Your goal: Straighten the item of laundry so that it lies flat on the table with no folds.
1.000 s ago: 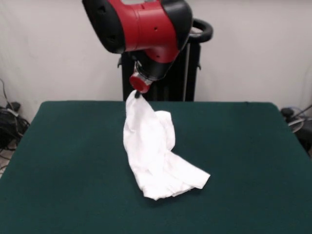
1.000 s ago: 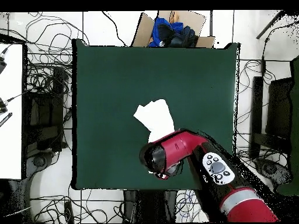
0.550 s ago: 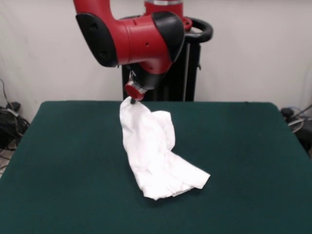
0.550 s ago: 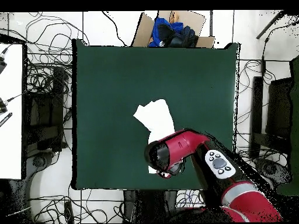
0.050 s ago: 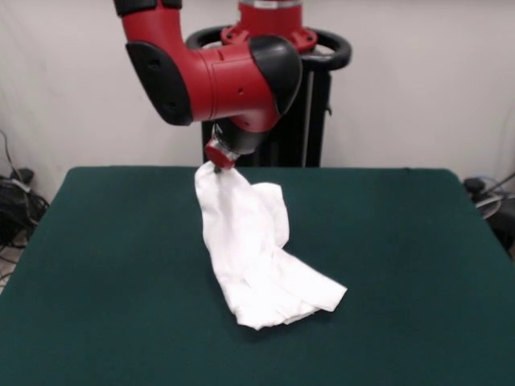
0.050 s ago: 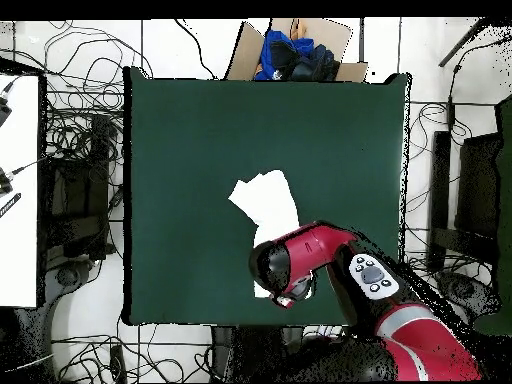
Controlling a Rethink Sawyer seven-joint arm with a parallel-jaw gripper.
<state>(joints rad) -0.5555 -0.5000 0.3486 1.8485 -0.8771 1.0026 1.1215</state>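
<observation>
The gripper [image 5: 214, 165] is pinching one corner of the shirt [image 5: 253, 257] and holding it up off the table [image 5: 105, 265], near the far edge, while the rest is draping down in a soft rope and pooling in a crumpled heap toward the middle. Only plain white cloth is showing, so I cannot tell which side is up. It is looking light and limp, with no stiffness at all: it is sagging straight from the pinch and folding over itself where it lands. I would judge that a thin edge like this could slip free, and that a hem or shoulder seam would give the surest hold. From overhead the arm [image 6: 300, 262] is covering the grip.
</observation>
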